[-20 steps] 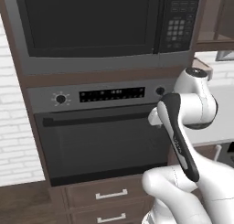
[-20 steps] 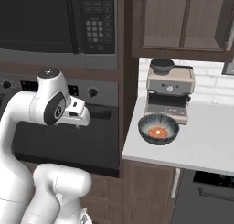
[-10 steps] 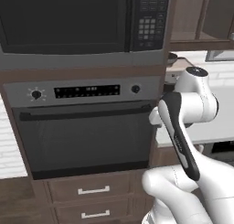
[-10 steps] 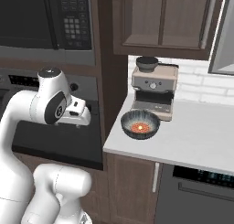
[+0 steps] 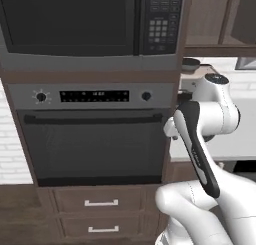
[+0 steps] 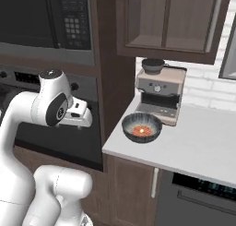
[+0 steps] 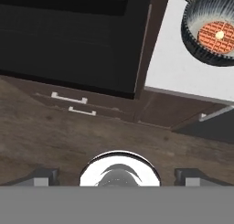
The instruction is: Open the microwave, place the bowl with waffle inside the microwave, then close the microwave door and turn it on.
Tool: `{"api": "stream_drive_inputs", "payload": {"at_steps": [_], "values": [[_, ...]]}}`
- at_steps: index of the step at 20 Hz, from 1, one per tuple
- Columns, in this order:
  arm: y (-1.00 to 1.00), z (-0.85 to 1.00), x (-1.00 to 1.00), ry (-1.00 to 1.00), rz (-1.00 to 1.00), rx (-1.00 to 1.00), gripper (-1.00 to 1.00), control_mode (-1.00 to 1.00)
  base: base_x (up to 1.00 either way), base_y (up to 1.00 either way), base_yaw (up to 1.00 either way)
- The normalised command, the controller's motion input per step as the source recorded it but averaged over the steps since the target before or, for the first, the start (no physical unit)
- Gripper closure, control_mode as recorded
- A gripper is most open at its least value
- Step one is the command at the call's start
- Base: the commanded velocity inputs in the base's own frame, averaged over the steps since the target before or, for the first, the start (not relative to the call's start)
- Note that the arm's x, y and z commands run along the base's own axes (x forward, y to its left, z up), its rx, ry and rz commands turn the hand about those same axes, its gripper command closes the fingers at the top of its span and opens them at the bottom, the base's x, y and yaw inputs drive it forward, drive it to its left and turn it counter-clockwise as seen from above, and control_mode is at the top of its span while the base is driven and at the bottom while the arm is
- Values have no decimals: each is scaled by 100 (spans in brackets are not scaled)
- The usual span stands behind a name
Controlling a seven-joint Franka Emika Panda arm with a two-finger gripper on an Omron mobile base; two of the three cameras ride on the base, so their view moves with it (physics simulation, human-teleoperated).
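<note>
Near the white counter's (image 6: 193, 146) front-left corner, the small dark striped bowl (image 6: 141, 127) holding orange waffle is sitting: probably light, rigid, best gripped at its rim. The pincer's (image 7: 117, 177) tips are resting apart, released.

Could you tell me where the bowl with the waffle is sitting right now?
In the right base view the bowl sits on the white counter, just in front of the espresso machine, right of the oven.

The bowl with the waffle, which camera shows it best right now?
The right base view: the bowl sits whole on the white counter in front of the espresso machine, its orange-red food plain. The hand view looks down into it, with the waffle grid clear, but the picture's edge crops its rim.
</note>
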Motion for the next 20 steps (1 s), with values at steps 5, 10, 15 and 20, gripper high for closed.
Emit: {"api": "stream_drive_inputs", "payload": {"at_steps": [5,10,15,20], "values": [[0,0,0,0,0,0,-100,100,0,-31,32],[-5,0,0,-3,5,0,-100,-100,0,-25,25],[-6,13,0,-16,14,0,-100,-100,0,0,0],[0,50,0,-20,1,-1,-100,-100,0,0,0]]}}
